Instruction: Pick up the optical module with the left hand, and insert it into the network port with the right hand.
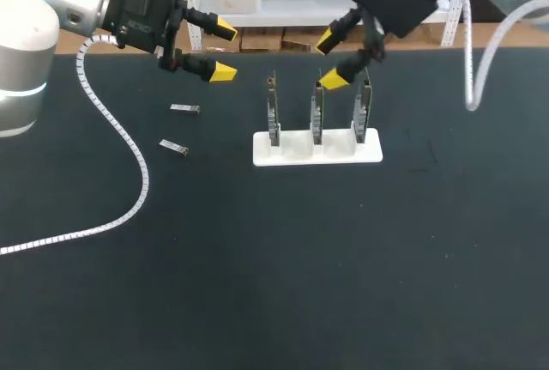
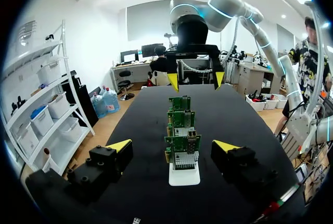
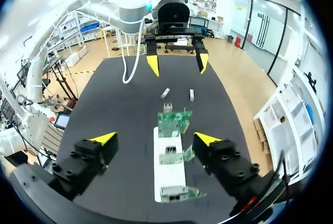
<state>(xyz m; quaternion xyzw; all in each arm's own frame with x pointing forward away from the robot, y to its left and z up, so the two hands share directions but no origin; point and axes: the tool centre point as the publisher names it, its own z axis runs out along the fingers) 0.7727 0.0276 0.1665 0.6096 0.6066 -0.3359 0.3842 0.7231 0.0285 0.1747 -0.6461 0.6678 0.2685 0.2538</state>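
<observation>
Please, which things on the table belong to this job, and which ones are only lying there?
For the job:
- farther module
- nearer module (only one is needed; either might serve)
- boards with ports
- white stand holding them

Only lying there:
- white cable from the left arm

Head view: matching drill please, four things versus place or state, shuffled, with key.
Things:
1. left pincer
2. right pincer
3. optical modules
4. white stand

Place or state:
A. holds three upright boards
B. open, over the boards
C. lying flat on the table, left of the stand
D. open and empty, on the modules' side of the stand

Pairs: 1-D, 2-B, 3-C, 4-A.
</observation>
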